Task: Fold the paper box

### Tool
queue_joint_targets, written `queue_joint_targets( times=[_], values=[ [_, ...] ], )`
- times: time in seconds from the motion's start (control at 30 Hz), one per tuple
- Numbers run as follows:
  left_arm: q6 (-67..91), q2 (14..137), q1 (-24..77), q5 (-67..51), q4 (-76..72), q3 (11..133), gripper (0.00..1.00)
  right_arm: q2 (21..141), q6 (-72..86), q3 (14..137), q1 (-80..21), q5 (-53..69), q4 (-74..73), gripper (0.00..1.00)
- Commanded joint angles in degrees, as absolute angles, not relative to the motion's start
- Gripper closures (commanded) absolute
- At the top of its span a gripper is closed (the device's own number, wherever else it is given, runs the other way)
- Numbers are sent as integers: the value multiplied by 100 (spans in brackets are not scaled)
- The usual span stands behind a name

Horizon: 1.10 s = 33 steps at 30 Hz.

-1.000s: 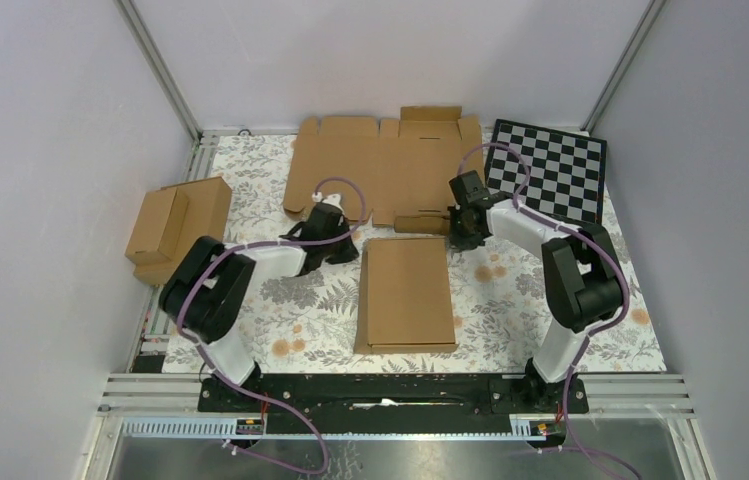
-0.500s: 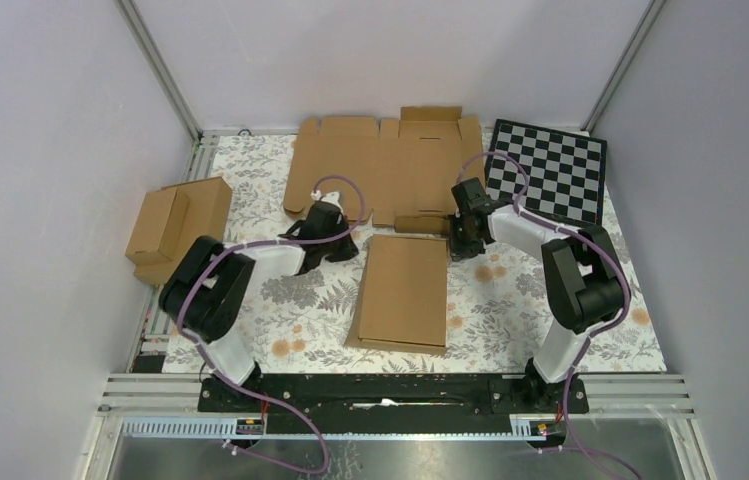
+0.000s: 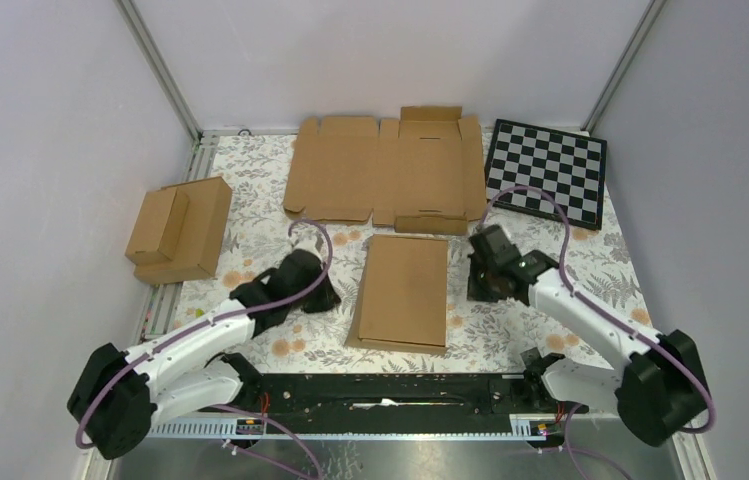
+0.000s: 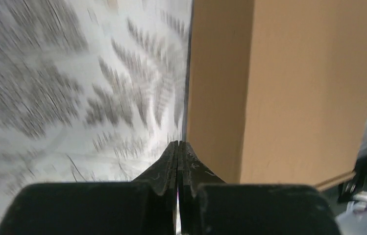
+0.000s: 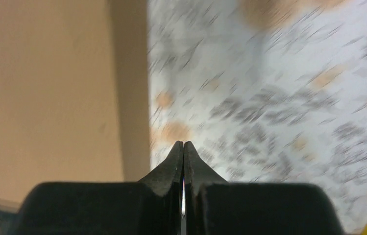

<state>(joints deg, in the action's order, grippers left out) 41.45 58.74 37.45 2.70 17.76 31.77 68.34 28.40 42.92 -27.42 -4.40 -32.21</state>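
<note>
Presently, the surroundings of the paper box (image 3: 402, 292) are as follows. Just beyond its far end lies a wide flat cardboard blank (image 3: 350, 170) with notched edges. One narrow flap of the blank is folded over on the side nearest the box; whether the two touch cannot be told. Beyond the box to the far right, a black-and-white checkerboard (image 3: 547, 172) lies flat. Well to the left of the box sit two joined small brown boxes (image 3: 180, 232). A floral tablecloth (image 3: 590, 300) lies under all of these.

The left gripper (image 3: 322, 298) sits low beside the box's left long wall, near it but apart. Its fingers are pressed together with nothing between them. The right gripper (image 3: 480, 285) sits beside the box's right long wall, likewise near and apart, its fingers clamped on nothing. Both wrist views are blurred.

The box is plain brown corrugated cardboard, a shallow rectangle with its long sides running near to far. It is slightly skewed, the near end swung to the left. The lid lies flat and down, and a thin cardboard edge shows along the near end.

Containers: the box is closed and its contents cannot be seen; the same holds for the two small boxes
</note>
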Motion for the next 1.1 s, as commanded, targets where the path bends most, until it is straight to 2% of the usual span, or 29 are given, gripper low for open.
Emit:
queue_joint_targets(
  times=[0.0,0.2,0.5,0.67,0.87,1.07],
  values=[
    [5314,5629,4686,457,2527,2778,100,6349,4127,4098,-3901,-695,-3966,100],
    [5891,5895,5569,993,2714,2782,100,6557,5023,3797,-4617,-1008,-4494,100],
    [5755,6116,5671,1375,2878,2802,100,6250,5320,3305,-4757,-989,-4392,100],
    [5877,6342,5688,963,2420,2782,100,6572,5557,3351,-5171,-759,-3938,100],
    [6247,7235,6347,820,1703,3193,100,7152,6158,3793,-6086,-589,-3209,100],
    [6271,7400,6408,851,1504,3056,100,7238,6057,3772,-6179,-651,-3133,100]
  ],
)
